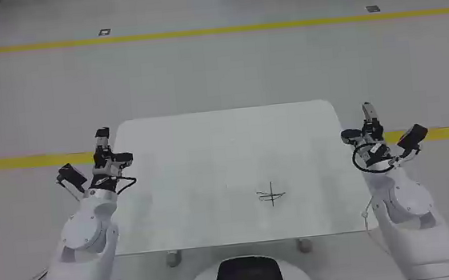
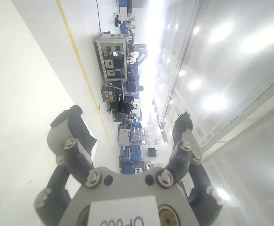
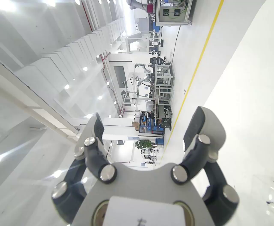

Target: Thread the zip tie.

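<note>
While left claw (image 1: 101,135) and right claw (image 1: 367,110) gape wide, zip tie (image 1: 271,194), seemingly tangled, lies well apart on table (image 1: 208,141).

Counted 1 table (image 1: 210,157), 2 grippers: left gripper (image 2: 128,112), right gripper (image 3: 147,113). Prob. 2 crossed strips of zip tie (image 1: 271,194), exact no. unclear.

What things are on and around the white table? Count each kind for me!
Grippers: 2, the left gripper and the right gripper, fingers open
Table: 1
Zip tie bunch: 1, strips too thin to count
Total: 4
</note>
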You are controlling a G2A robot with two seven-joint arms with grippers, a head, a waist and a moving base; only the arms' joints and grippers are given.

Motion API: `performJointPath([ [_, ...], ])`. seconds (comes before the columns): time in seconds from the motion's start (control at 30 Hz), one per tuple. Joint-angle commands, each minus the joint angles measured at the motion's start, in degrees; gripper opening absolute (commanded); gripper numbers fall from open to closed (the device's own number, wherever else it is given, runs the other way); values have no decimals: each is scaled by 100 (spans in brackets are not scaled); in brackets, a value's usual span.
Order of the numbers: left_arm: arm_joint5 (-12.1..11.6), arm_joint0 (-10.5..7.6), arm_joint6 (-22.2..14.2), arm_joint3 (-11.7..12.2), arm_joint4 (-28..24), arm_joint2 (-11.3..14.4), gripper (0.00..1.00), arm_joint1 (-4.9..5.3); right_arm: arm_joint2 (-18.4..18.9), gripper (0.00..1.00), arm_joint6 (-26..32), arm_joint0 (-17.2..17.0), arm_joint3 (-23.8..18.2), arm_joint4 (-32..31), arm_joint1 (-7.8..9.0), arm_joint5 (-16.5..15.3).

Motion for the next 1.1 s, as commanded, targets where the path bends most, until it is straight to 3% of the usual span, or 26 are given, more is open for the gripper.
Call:
performJointPath([
  [0.0,0,0,0,0,0,0,100,0,-75,100,216,-17,-54,-546,15,16],
  [0.17,0,0,0,0,0,0,100,0,-273,100,950,-84,-106,-1699,78,249],
  [0.5,0,0,0,0,0,0,100,0,-286,100,979,-72,-143,-1828,84,257],
  [0.57,0,0,0,0,0,0,100,0,-372,100,1071,-27,-281,-2627,117,472],
  [0.77,0,0,0,0,0,0,100,0,-786,100,1811,143,-660,-4235,182,1182],
  [1.07,0,0,0,0,0,0,100,0,-804,100,1841,148,-666,-4324,186,1205],
])
